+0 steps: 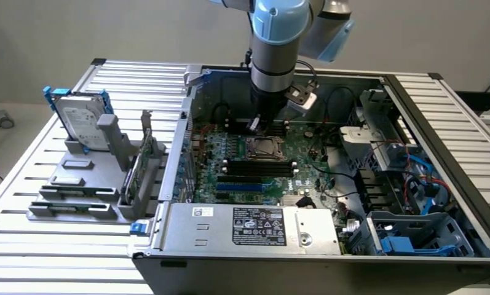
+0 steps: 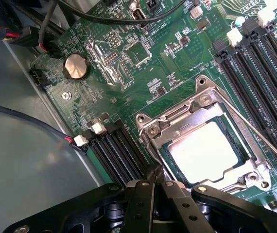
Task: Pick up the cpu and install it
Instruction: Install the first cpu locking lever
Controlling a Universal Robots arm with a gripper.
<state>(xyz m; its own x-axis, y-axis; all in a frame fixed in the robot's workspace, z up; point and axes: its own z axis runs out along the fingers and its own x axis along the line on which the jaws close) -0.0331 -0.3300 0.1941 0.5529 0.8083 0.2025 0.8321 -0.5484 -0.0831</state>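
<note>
In the exterior view, an open computer case (image 1: pixel 441 153) is seen lying on a slatted metal table (image 1: pixel 31 246), with the robot arm (image 1: pixel 276 43) reaching down into it from above. The gripper (image 1: pixel 257 127) is held low over the green motherboard (image 1: pixel 310 178), just beside the far edge of the square socket (image 1: pixel 266 147). The fingers' state cannot be made out from this camera. A labelled power supply (image 1: pixel 257 227) is seen at the near side of the case. An upright hard drive (image 1: pixel 82 123) with blue rails is held in a grey stand (image 1: pixel 85 184) well apart, toward the exterior view's left. In the wrist view, the cpu (image 2: pixel 204 151) is shown lying flat inside the metal-framed socket (image 2: pixel 177 121), its silvery top facing up and the frame surrounding it on all sides. The gripper (image 2: pixel 154 178) is seen with its black fingers (image 2: pixel 141 204) brought together and nothing between them. The tips are placed just beside a corner of the socket frame, and whether they touch it cannot be told. Dark memory slots (image 2: pixel 119 153) are seen next to the socket, and a round coin battery (image 2: pixel 75 66) is set further off on the board.
</note>
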